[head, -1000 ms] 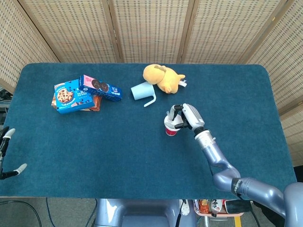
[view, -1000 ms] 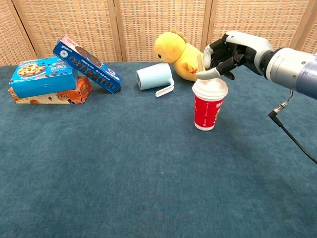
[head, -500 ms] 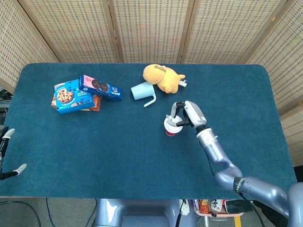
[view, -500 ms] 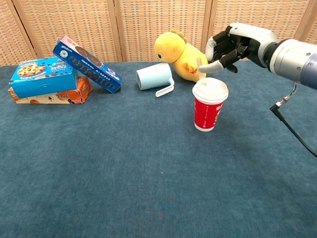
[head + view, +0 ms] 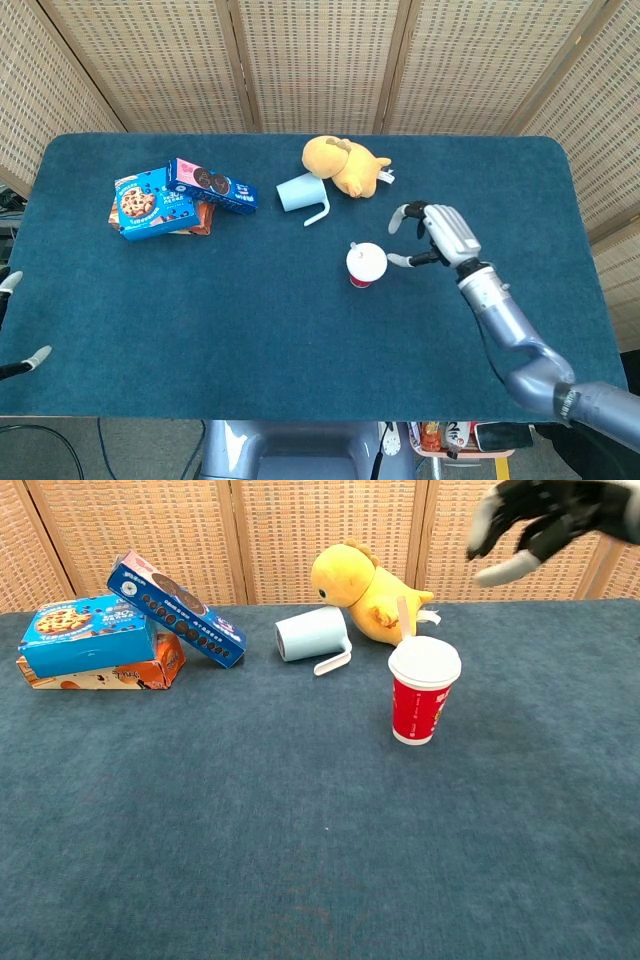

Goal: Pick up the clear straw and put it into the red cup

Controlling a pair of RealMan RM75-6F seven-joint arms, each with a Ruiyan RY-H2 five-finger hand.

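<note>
The red cup [image 5: 423, 700] with a white lid [image 5: 366, 260] stands upright near the table's middle. The clear straw [image 5: 403, 617] sticks up from the lid at its far left edge, leaning slightly. My right hand [image 5: 438, 235] hovers to the right of the cup, apart from it, fingers spread and holding nothing; in the chest view the right hand [image 5: 545, 520] shows high at the top right, blurred. Only fingertips of my left hand [image 5: 25, 355] show at the far left edge, off the table.
A pale blue mug [image 5: 312, 637] lies on its side behind the cup, next to a yellow plush toy [image 5: 365, 592]. Stacked cookie boxes [image 5: 105, 635] sit at the far left. The table's front half is bare blue cloth [image 5: 300, 860].
My right hand let go of the straw, which stays in the cup's lid, and moved away to the right and upward with its fingers spreading.
</note>
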